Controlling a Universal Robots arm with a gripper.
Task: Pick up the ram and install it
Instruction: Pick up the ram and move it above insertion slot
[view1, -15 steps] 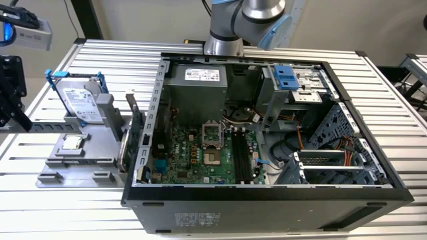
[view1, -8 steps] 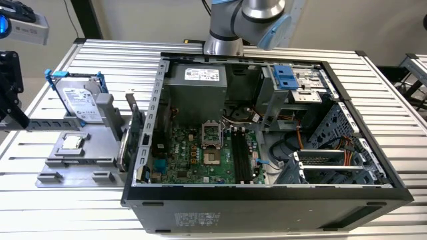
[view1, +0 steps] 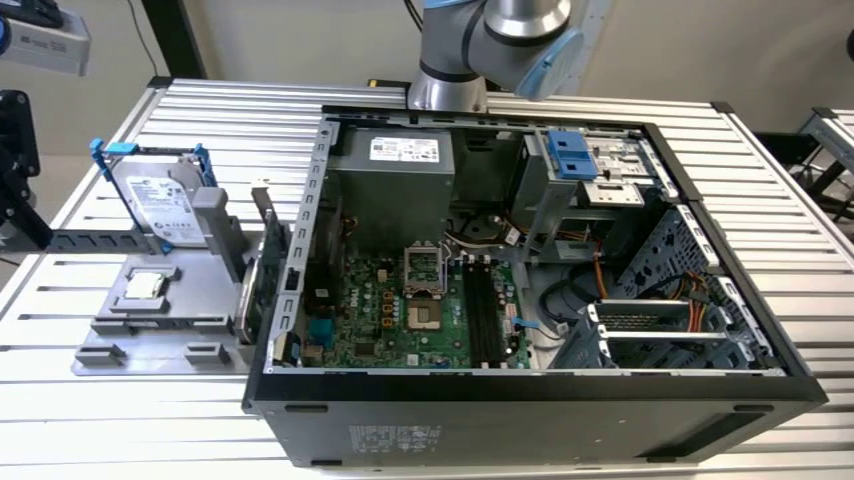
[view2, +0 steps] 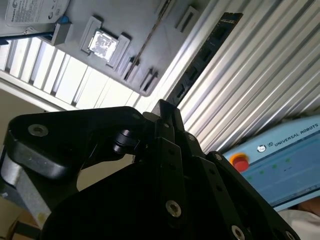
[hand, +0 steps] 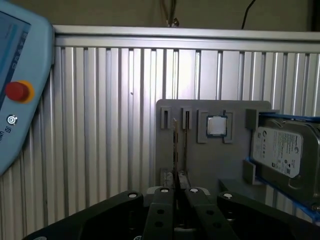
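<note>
Exterior view: open computer case (view1: 534, 400) on the table (view1: 801, 200); tray (view1: 154, 320) with hard drive (view1: 163, 205) by the table edge at the exterior view's left.

Second wrist view: gripper (view2: 163, 108), jaws clamped on the ram (view2: 202, 57), held over the table.

First wrist view: ram (hand: 175, 150) edge-on in the gripper (hand: 175, 191).

i watch ribbed aluminium table (view1: 747, 150). open computer case (view1: 534, 420) sits on slats; grey parts holder (view1: 160, 325) lies just beside case, at exterior view's left.
</note>
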